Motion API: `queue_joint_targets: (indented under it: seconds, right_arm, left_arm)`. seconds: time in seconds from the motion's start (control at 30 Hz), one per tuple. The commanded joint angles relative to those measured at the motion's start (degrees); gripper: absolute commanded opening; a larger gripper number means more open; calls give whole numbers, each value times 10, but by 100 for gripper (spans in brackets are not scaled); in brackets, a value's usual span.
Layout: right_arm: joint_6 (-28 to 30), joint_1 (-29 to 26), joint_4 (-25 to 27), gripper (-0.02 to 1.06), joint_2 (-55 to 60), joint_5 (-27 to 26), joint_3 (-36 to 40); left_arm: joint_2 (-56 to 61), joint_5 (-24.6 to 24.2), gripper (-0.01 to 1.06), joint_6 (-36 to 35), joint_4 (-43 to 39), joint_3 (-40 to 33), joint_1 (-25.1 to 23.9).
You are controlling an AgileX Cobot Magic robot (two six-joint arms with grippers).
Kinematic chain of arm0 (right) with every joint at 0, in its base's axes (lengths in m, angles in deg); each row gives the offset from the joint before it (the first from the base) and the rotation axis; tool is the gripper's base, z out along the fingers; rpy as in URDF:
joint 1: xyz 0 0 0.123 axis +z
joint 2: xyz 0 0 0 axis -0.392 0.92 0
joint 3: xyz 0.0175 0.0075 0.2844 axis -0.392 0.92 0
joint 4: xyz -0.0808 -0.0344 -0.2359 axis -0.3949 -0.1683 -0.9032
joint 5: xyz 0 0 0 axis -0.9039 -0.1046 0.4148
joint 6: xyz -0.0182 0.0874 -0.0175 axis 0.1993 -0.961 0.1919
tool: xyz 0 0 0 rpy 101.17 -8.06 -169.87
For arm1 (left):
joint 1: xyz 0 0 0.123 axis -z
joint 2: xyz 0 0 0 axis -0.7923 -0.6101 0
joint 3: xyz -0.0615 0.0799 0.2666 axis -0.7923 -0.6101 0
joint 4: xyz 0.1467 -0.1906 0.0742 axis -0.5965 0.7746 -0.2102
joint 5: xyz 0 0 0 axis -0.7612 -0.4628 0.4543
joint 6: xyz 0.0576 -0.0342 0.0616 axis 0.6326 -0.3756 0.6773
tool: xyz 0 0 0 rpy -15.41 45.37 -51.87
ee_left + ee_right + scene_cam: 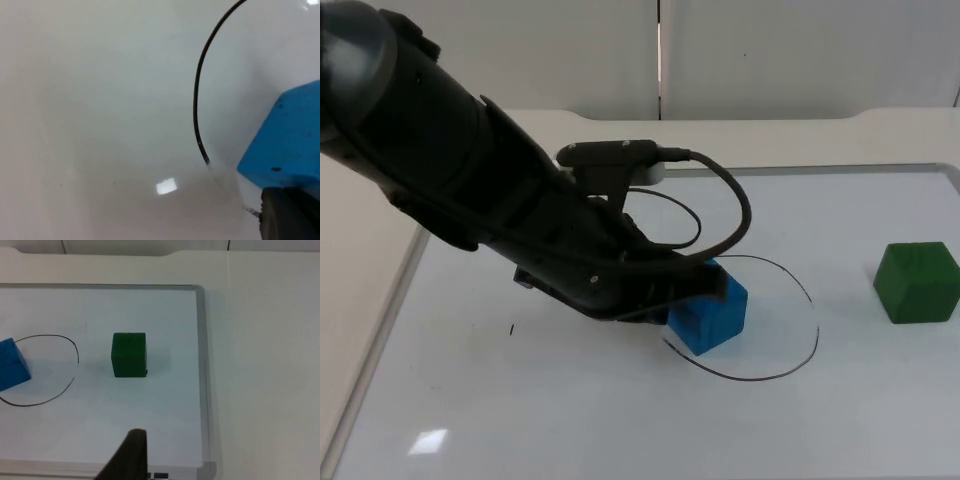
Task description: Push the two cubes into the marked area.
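Blue cube (711,312): sits on the whiteboard (620,420) just inside the drawn ring (817,335), at the ring's edge nearest the left arm; in the left wrist view the blue cube (285,135) stands just past the black line (196,100).
Green cube (917,282): on the whiteboard outside the drawn ring, well apart from the blue cube and on the ring's far side from it; in the right wrist view the green cube (129,354) stands between the ring line (75,352) and the whiteboard's metal frame (202,365).
Left hand (692,290): low at the blue cube, pressed against the side that faces away from the ring's middle; I cannot tell whether its fingers are apart or together.
Right hand (131,455): waits above the table, back from the green cube, on the side of that cube away from the partition wall; its finger spread cannot be judged.
Stage: likely the blue cube's push is nearly done, the green cube's not yet begun.
Risk, blue cube: it lies close to the line, so a stop now may leave a corner on the mark; an off-centre push may spin it back out.
Risk, green cube: a hard shove toward the ring could knock the blue cube out.
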Motion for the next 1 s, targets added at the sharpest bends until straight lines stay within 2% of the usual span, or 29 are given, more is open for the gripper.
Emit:
queue_joint_targets:
  seconds: [0.0, 0.6, 0.87, 0.97]
  right_arm:
    - [0, -3, 1, 105, -2, -6, 1]
    - [0, -3, 1, 105, -2, -6, 1]
    - [0, -3, 1, 105, -2, -6, 1]
    - [0, -3, 1, 105, -2, -6, 1]
  left_arm:
    - [0, -5, 0, 4, 1, 4, 3]
    - [0, -21, 0, 26, -10, 22, 3]
    - [16, -32, 0, 24, -14, 22, -23]
    - [56, -36, 0, 24, -42, 20, -46]
